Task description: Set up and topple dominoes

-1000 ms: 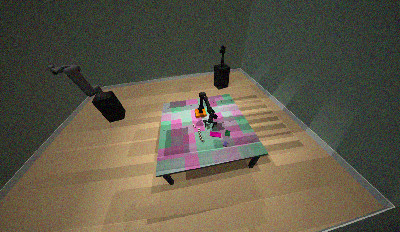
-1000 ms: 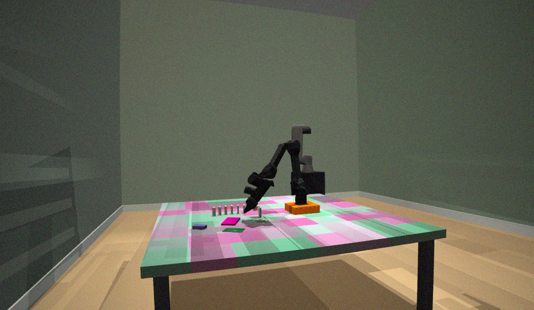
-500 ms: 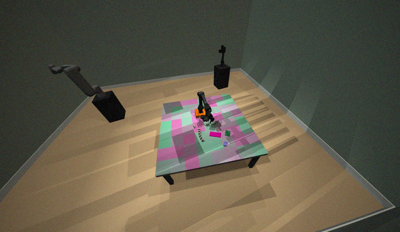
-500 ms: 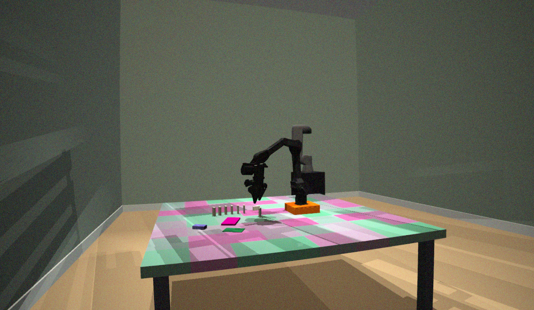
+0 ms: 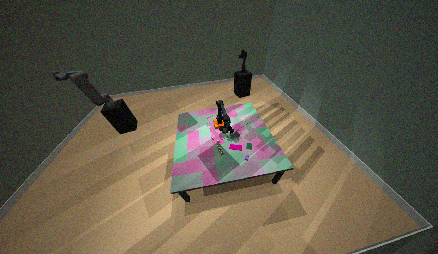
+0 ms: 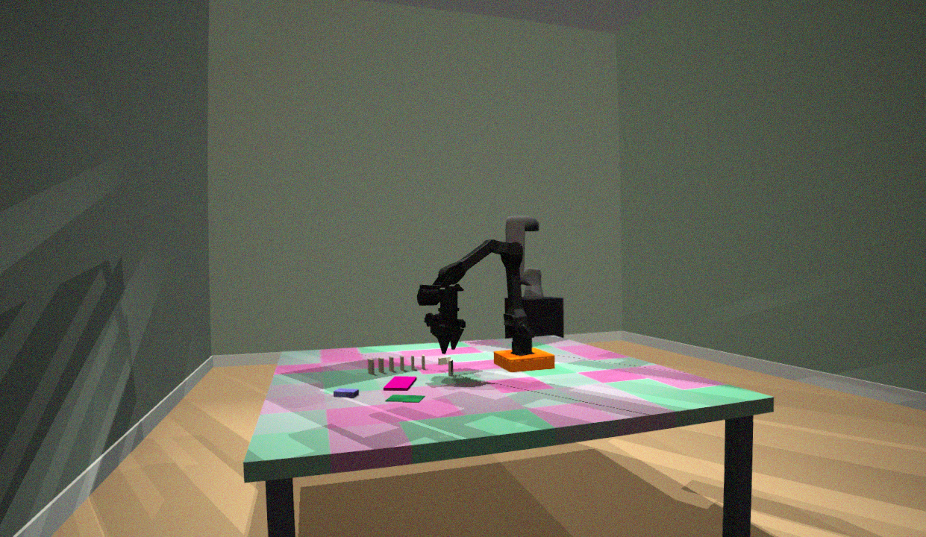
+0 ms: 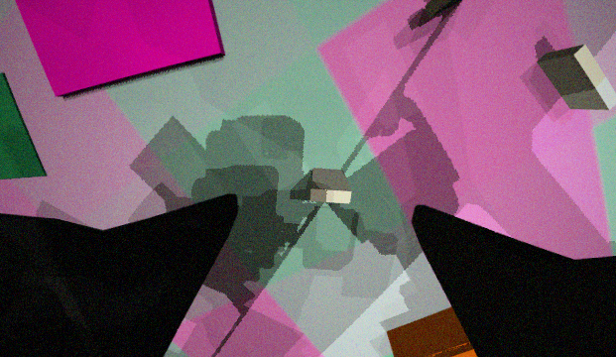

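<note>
Several pale dominoes (image 5: 220, 150) (image 6: 380, 365) stand in a slightly curved row; its near end domino (image 7: 438, 7) shows at the top of the wrist view. One loose domino (image 6: 450, 368) (image 7: 329, 180) stands upright, apart from the row. Another loose domino (image 5: 212, 137) (image 6: 443, 360) (image 7: 567, 79) rests on its long edge between the row and the arm's base. My gripper (image 6: 449, 350) (image 7: 324, 208) is open and empty, pointing down above the upright loose domino, which shows between the fingertips in the wrist view, lower down. It is not touching it.
A magenta slab (image 5: 235, 147) (image 6: 399, 383) (image 7: 129, 45) lies beside the row. A green flat piece (image 5: 249, 145) (image 6: 405, 398) (image 7: 12, 134) and a blue block (image 5: 246, 157) (image 6: 346, 393) lie beyond it. The arm stands on an orange base (image 5: 216, 126) (image 6: 519, 364).
</note>
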